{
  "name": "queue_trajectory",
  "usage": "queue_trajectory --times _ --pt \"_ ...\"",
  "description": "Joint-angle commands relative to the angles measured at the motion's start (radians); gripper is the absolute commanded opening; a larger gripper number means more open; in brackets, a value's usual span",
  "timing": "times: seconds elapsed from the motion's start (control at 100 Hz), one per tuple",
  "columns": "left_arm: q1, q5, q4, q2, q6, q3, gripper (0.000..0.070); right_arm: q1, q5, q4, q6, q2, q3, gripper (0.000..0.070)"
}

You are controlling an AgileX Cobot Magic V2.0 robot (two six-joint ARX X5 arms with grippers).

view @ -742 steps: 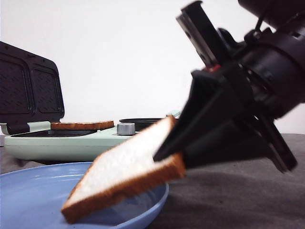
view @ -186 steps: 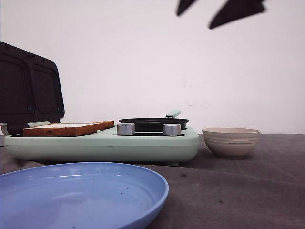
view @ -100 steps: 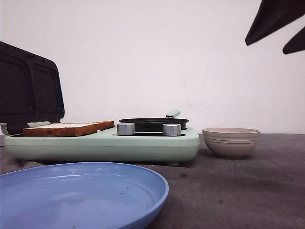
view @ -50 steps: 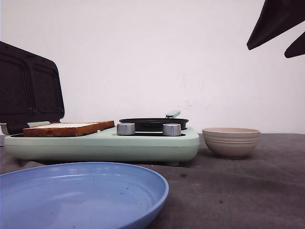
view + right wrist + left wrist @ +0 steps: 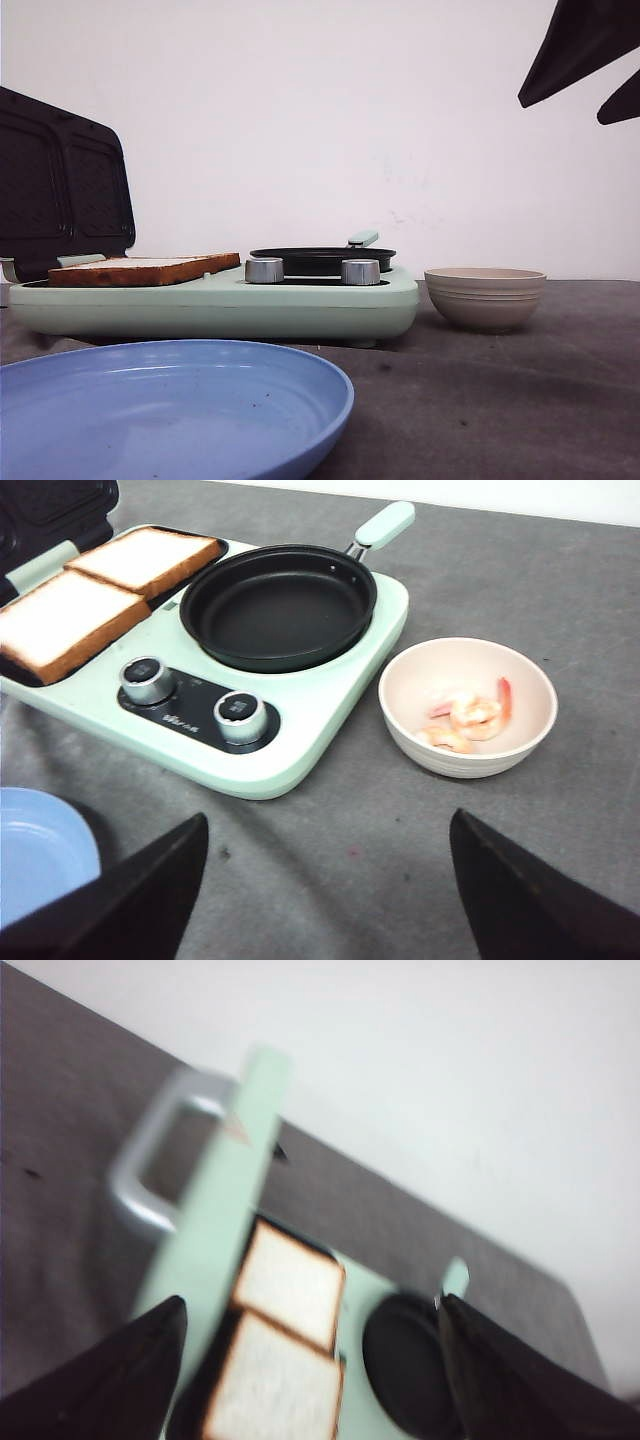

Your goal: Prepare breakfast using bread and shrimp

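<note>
**Both bread slices on the sandwich plate, shrimp in the bowl, both grippers empty**

I am looking over a dark grey table [image 5: 500, 400] toward a plain white wall. A mint-green breakfast maker [image 5: 215, 300] sits on the left half of the table, its dark ridged lid [image 5: 62, 190] standing open at the far left. The bread [image 5: 100, 595], two square white slices with brown crusts, lies side by side on the maker's sandwich plate, edges touching. From the front I see it only edge-on as a low brown strip [image 5: 145, 268]. The left wrist view, which is blurred, shows the same two slices [image 5: 285, 1345] from above.

Beside the bread on the same appliance sits an empty round black frying pan [image 5: 278, 605] with a mint handle [image 5: 383, 525] pointing away from me. Two silver knobs [image 5: 190, 695] sit on a dark panel on the near side of the pan.

Just to the right of the maker, apart from it, stands a beige bowl [image 5: 468, 705]. The shrimp [image 5: 470, 715] lies inside it, pink-orange pieces clustered near the middle. From the front the bowl's wall [image 5: 485, 297] hides them.

A blue plate [image 5: 170, 410] fills the near left foreground, in front of the maker.

My right gripper [image 5: 325, 880] hangs above the table with its fingers spread wide, holding nothing; in the front view its two dark fingertips [image 5: 580, 55] show at the upper right corner. My left gripper [image 5: 310, 1380] is also spread wide and empty, high above the breakfast maker.
</note>
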Motion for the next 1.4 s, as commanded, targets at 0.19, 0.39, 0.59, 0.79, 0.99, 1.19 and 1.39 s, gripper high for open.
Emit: queue_trajectory --times 0.19,0.39,0.59,0.79,0.99,1.19,1.39 --pt "0.077 0.08 0.018 0.174 -0.066 0.08 0.0435 0.006 -0.003 0.005 0.011 0.005 0.004 0.0466" --pt "0.077 0.099 0.058 0.285 -0.087 0.08 0.0435 0.006 -0.004 0.005 0.01 0.005 0.004 0.0466" --pt "0.079 0.119 0.085 0.373 -0.08 0.08 0.0435 0.006 -0.004 0.006 0.006 0.005 0.004 0.0466" --pt "0.079 0.215 0.19 0.452 -0.111 0.08 0.0434 0.006 -0.004 0.005 0.003 0.005 0.004 0.0466" --pt "0.078 0.222 0.19 0.503 -0.111 0.08 0.0434 0.006 -0.003 0.004 0.003 0.005 0.004 0.0466" --pt "0.078 0.225 0.191 0.527 -0.105 0.08 0.0432 0.006 -0.003 0.004 0.003 0.005 0.004 0.0466" --pt "0.076 0.242 0.2 0.55 -0.102 0.08 0.0431 0.006 -0.004 0.004 0.003 0.005 0.004 0.0466"
